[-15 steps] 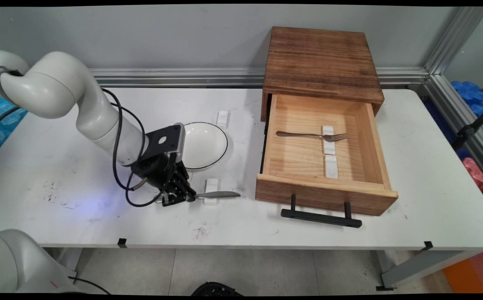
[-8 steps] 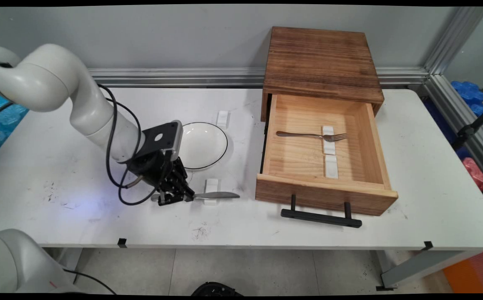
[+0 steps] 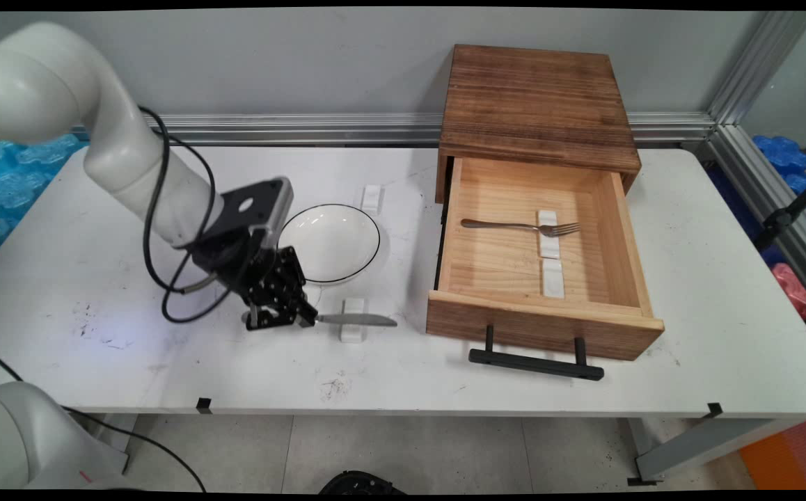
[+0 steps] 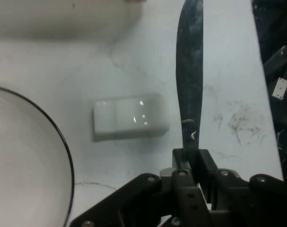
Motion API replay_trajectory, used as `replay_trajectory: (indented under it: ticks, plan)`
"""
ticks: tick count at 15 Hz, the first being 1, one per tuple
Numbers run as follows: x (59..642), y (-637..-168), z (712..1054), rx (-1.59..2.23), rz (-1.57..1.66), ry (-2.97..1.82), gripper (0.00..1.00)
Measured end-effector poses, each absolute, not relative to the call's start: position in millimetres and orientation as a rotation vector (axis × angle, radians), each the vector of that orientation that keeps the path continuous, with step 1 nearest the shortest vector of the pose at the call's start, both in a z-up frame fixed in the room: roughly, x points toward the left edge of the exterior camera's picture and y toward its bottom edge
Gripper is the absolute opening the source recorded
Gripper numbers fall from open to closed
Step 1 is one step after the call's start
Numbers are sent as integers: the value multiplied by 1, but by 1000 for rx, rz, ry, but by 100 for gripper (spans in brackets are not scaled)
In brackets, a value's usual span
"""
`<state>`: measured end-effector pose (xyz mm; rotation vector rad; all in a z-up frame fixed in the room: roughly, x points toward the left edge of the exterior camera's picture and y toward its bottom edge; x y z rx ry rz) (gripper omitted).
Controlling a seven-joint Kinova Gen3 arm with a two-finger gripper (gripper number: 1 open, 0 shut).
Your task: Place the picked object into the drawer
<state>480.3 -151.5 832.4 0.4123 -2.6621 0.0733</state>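
While the white bench [image 3: 584,390] is being taken up on its right by a wooden cabinet [image 3: 535,104] with its drawer [image 3: 542,320] pulled open, a fork [image 3: 521,225] is being carried inside on a white rest. Left of it a black-rimmed white bowl [image 3: 333,243] is being passed by the gripper [image 3: 303,319]. A table knife [image 3: 358,320] is being clenched at its handle by the fingers [image 4: 181,165], its blade being held just over a small white block [image 3: 352,330], beside it in the hand view. The knife is judged stiff, light and slippery; a hold on the handle is being favoured.
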Motion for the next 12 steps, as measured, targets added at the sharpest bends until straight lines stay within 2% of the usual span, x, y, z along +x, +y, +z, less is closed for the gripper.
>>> replay_trajectory:
  ticks: [12]
  plan:
    - [470, -200, 920, 281, 122, -2602, 0]
